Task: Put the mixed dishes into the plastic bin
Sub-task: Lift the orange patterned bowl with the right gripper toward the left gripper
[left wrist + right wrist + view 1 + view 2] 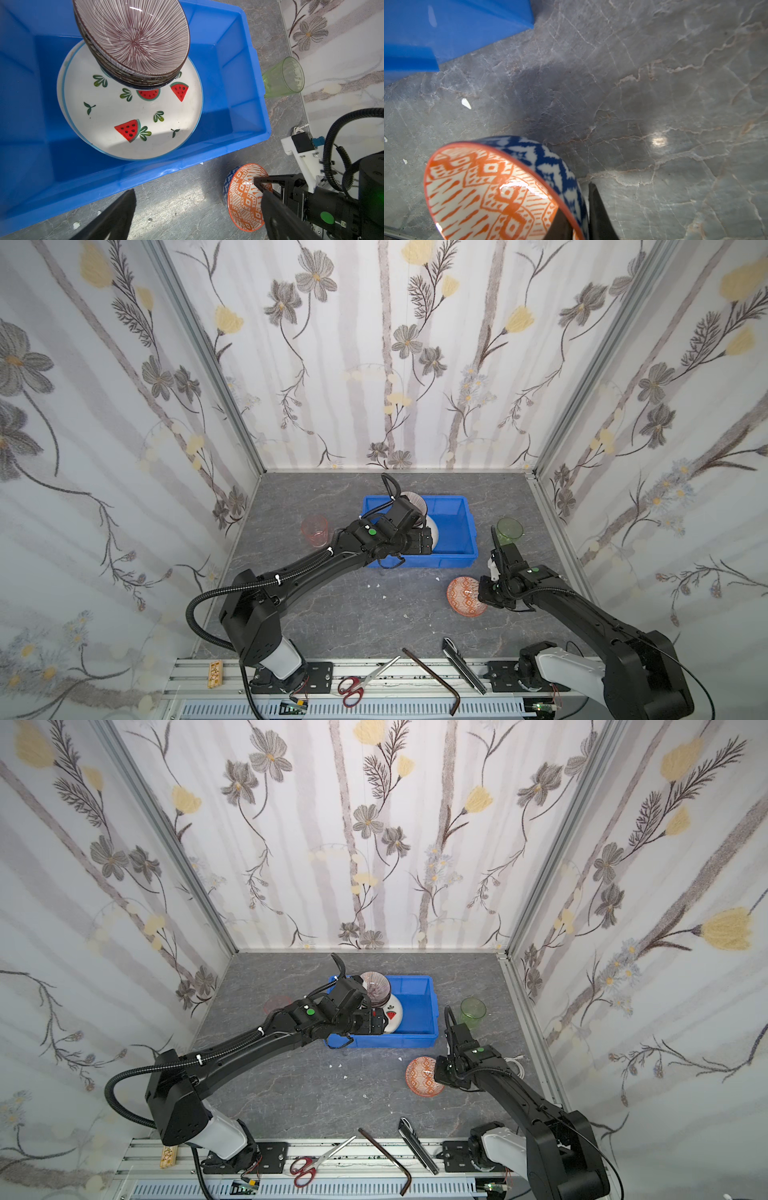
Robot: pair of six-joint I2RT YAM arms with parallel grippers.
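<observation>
The right gripper point(579, 216) is pinching the rim of the orange bowl point(466, 596), 1 finger inside & 1 outside, in front of the right corner of the blue bin point(449, 560). I think it's needing to squeeze tight, lift slow & go over the wall into the empty right half, away from the watermelon plate point(133, 116) w/ the striped bowl point(133, 35) on it. The left gripper point(197, 192) is hanging wide open over the bin's left front, holding nothing, & it's all sitting on a gray stone-look table point(332, 614) w/ flowery walls point(374, 364) round it.
</observation>
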